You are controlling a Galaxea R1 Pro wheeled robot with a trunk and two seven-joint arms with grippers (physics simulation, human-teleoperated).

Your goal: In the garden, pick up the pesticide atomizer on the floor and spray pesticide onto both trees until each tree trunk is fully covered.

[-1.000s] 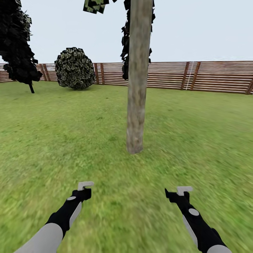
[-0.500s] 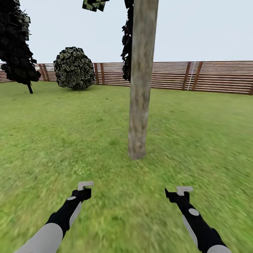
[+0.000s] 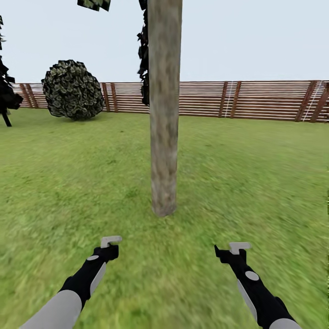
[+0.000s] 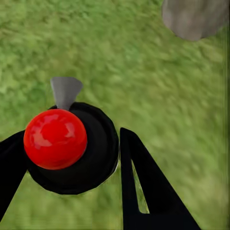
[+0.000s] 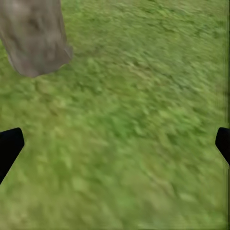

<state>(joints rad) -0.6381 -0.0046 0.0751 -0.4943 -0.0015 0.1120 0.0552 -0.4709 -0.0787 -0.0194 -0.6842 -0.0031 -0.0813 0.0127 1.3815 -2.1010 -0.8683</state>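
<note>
**Desk:** Green grass lawn (image 3: pixel 68 183) and a slatted brown wooden fence (image 3: pixel 265 100), fine. But where is the sprayer?

**Photographer:** It is in the left gripper (image 4: pixel 72 134). The pesticide atomizer (image 4: pixel 98 153) is a round black body with a glossy red knob on top and a small grey spout. It sits between the two black fingers (image 4: pixel 143 182), which close against its sides. The right gripper (image 5: pixel 117 139) is spread wide over bare grass and carries nothing.

**Desk:** How will it handle?

**Photographer:** My guess is that it is small, rigid and light. The rounded body looks smooth, so it could twist or slip in a two-finger pinch. The black body below the knob is the sensible place to hold it, because that leaves the spout clear. That is where the fingers sit.

**Desk:** And the target?

**Photographer:** The thick, mottled grey-brown tree trunk (image 3: pixel 163 114) stands upright just ahead of the robot, between the lines of its two arms. Its base meets the grass near the grippers without touching them. From the left wrist, the grey spout points out over the grass and the foot of the trunk lies off to one side. I would say the nozzle needs turning toward the bark. The bark reads plain grey-brown, so spraying looks not yet begun.

**Desk:** Background?

**Photographer:** A round leafy bush (image 3: pixel 73 90) stands by the fence.
</note>
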